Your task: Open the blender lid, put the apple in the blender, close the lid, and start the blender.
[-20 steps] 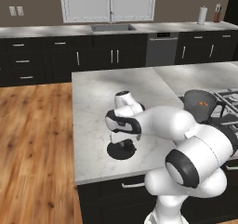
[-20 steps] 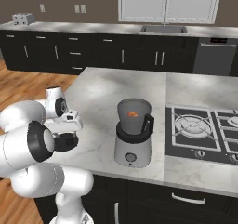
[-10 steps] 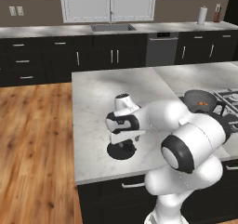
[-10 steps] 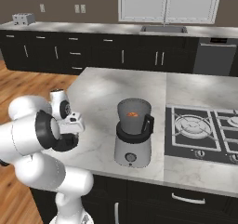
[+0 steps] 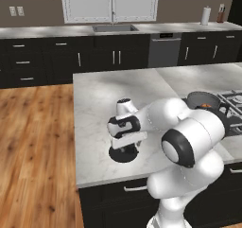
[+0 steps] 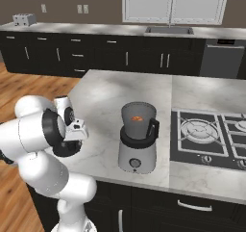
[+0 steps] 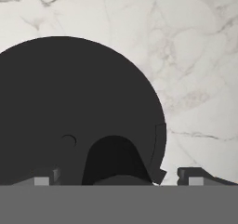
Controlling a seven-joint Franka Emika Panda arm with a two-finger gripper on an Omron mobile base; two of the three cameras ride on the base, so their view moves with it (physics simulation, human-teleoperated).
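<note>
In the left base view the tool (image 5: pixel 126 145) hangs at centre frame just above the blender lid (image 5: pixel 124 154), which lies flat on the marble counter (image 5: pixel 99 104) near its front edge; its fingers are spread wide, released and holding nothing. In the hand view the lid (image 7: pixel 69 111) takes the left and middle of the frame, its raised knob between the dark fingertips (image 7: pixel 193 174). In the right base view the blender (image 6: pixel 138 137) stands at centre, jar uncovered with the apple (image 6: pixel 137 118) inside, well right of the tool (image 6: pixel 72 137).
</note>
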